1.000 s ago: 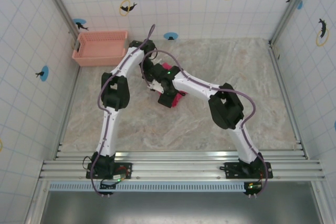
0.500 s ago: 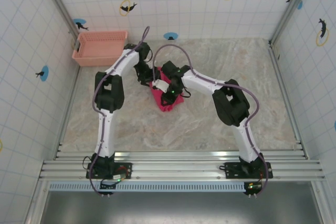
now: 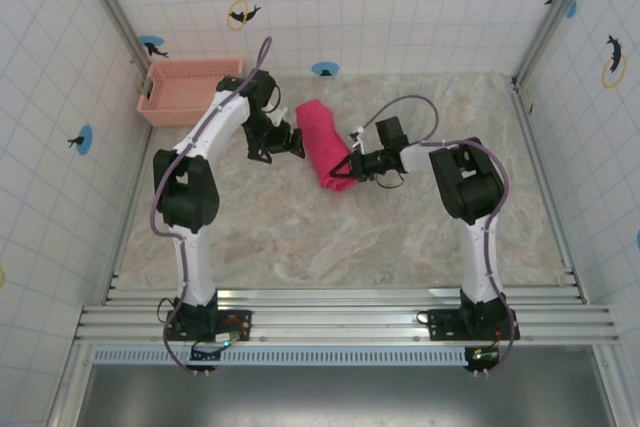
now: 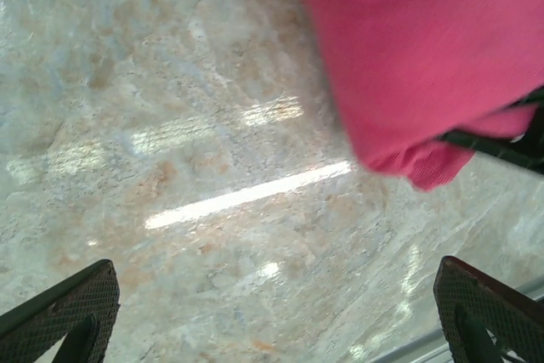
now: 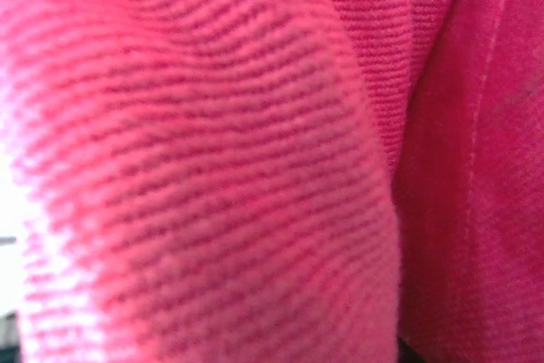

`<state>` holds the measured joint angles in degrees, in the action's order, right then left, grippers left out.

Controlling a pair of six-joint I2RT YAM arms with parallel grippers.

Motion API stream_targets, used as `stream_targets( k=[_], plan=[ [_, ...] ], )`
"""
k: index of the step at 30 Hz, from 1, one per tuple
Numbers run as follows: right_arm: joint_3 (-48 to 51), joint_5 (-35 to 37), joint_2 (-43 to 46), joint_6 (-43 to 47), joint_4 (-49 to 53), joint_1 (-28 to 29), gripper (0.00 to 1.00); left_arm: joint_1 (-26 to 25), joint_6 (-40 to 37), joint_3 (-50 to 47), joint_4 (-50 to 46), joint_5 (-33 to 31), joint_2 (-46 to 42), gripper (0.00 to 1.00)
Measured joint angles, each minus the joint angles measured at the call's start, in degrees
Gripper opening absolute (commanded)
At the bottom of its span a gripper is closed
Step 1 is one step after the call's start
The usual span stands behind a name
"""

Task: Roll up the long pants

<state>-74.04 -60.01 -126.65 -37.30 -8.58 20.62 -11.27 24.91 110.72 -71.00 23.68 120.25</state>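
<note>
1. Pants (image 3: 325,145) are seen rolled into a short bundle, lying slantwise mid-worktop (image 3: 300,237), toward the back.
2. L tool (image 3: 292,142) is held wide open just beside the roll's left side, w/ nothing gripped.
3. R tool (image 3: 354,163) is set against the roll's near-right end. Wrist cam is pressed up to cloth, so its grip can't be told.
4. Basket (image 3: 190,89) is placed at back-left corner, well apart from roll.
</note>
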Motion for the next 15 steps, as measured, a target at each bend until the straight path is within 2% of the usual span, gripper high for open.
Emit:
stream_targets(
  k=[3,7,10,15],
  plan=[
    [1.2,-0.5,-1.2,-6.7,-8.2,-0.8,0.25,0.1,0.1,-0.5,-0.3,-0.5,0.0,0.97],
    [1.0,-1.5,-2.7,-10.8,-12.4,-0.3,0.25,0.1,2.1,-6.7,3.9,1.4,-0.7,0.98],
    [0.2,-2.2,-3.7,-12.0,-13.7,-0.2,0.26,0.1,5.7,-13.3,11.1,5.4,-0.7,0.97],
    [-0.5,-3.3,-4.8,-13.1,-14.4,-0.1,0.27,0.1,13.1,-20.0,28.5,12.6,-0.7,0.98]
  ],
)
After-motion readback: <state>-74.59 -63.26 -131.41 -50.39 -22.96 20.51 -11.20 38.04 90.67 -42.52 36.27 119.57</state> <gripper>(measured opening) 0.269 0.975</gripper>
